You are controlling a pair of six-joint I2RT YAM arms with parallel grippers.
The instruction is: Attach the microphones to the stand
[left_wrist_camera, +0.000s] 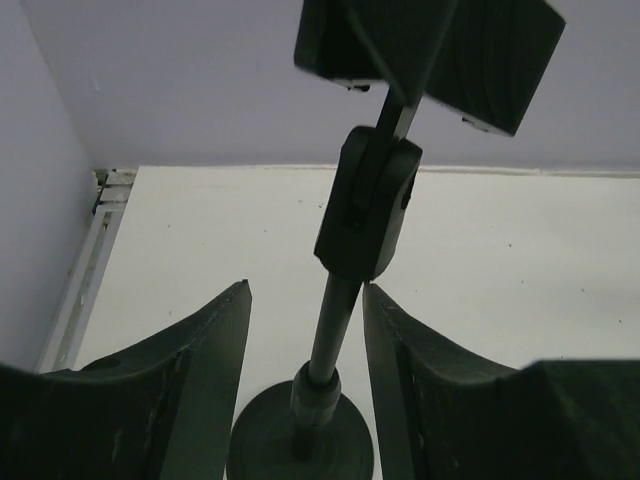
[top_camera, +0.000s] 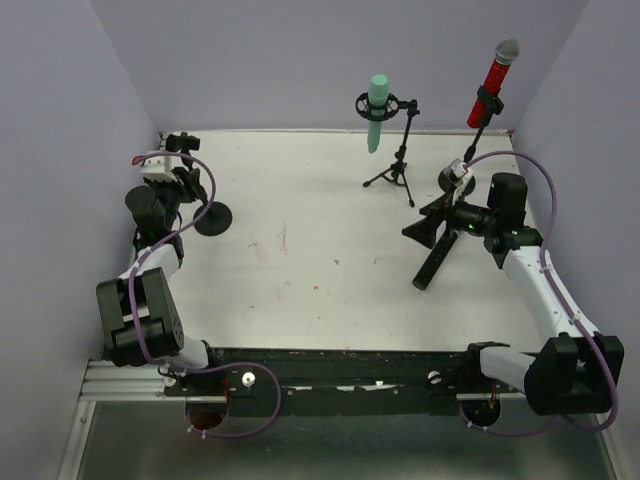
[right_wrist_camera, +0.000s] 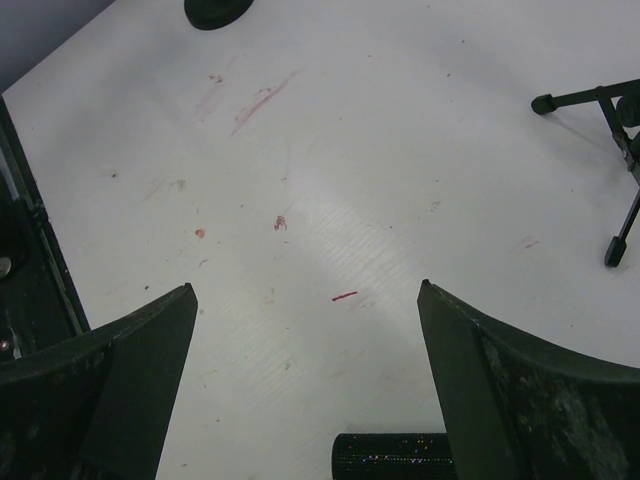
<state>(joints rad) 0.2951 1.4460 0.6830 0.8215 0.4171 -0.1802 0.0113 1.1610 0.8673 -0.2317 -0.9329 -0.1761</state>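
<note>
The mint-green microphone (top_camera: 377,110) hangs in the mount of a small tripod stand (top_camera: 398,172) at the back. The red microphone (top_camera: 493,75) sits in the clip of a stand at the back right. The black microphone (top_camera: 435,262) lies on the table, and only its sparkly handle end (right_wrist_camera: 395,458) shows in the right wrist view; its head is hidden. My right gripper (top_camera: 428,225) (right_wrist_camera: 305,290) is open wide over it. My left gripper (top_camera: 185,200) (left_wrist_camera: 305,290) is open around the pole (left_wrist_camera: 335,320) of a round-base stand (top_camera: 215,218), under its empty clip (left_wrist_camera: 368,205).
The white table (top_camera: 300,290) is walled by lilac panels on three sides. A tripod leg (right_wrist_camera: 620,225) reaches toward my right gripper. A black rail (top_camera: 330,370) runs along the near edge.
</note>
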